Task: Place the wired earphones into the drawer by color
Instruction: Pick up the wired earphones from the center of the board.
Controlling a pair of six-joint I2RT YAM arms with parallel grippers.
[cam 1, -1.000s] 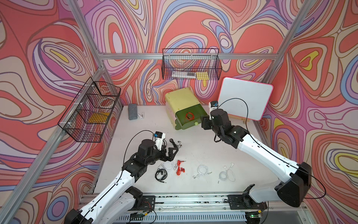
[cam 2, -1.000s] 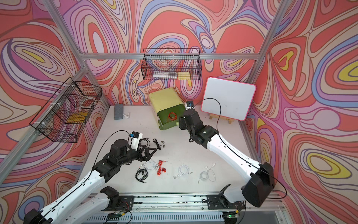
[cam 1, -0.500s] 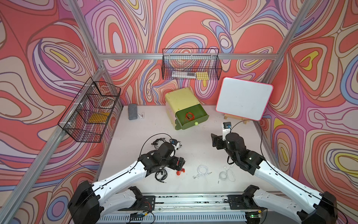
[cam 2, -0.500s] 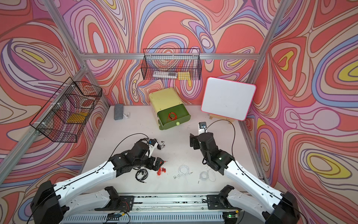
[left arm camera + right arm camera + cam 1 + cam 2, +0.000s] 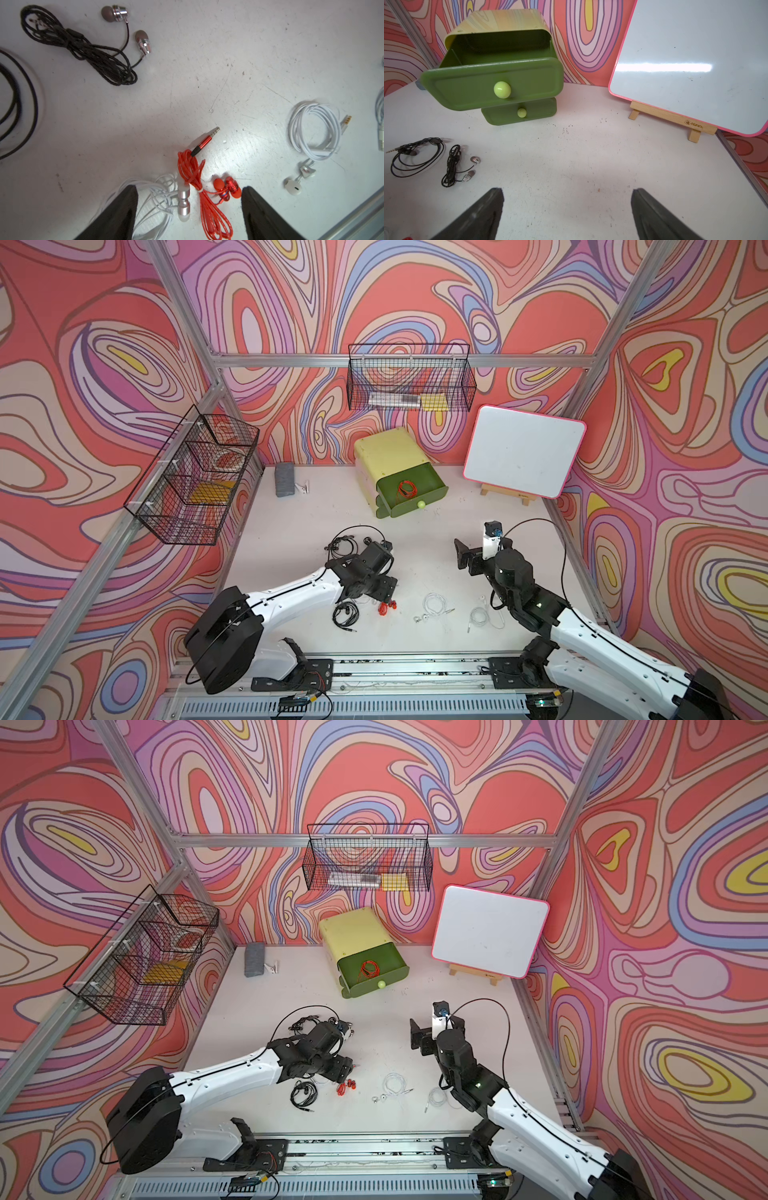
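Note:
The green top drawer (image 5: 430,483) (image 5: 529,83) of the yellow cabinet stands pulled out, and a red earphone set (image 5: 406,490) lies inside. A second red set (image 5: 199,187) (image 5: 386,608) lies on the table between the fingers of my left gripper (image 5: 189,191), which is open low over it. A tangled white set (image 5: 158,199) lies between the same fingers. Black sets (image 5: 83,49) (image 5: 345,614) (image 5: 343,545) and white sets (image 5: 313,133) (image 5: 434,605) (image 5: 482,616) lie loose nearby. My right gripper (image 5: 568,193) (image 5: 461,553) hangs open and empty, facing the drawer.
A whiteboard on a wooden easel (image 5: 523,456) leans at the back right. The lower drawer (image 5: 519,113) is shut. A grey block (image 5: 284,485) lies at the back left. Wire baskets (image 5: 409,381) (image 5: 195,485) hang on the walls. My left arm's thick black cable (image 5: 12,104) loops near the black sets.
My left arm has swung forward and down over the red set, its jaws narrowing a little. My right arm has drawn back from the drawer to mid-table, jaws opening wider.

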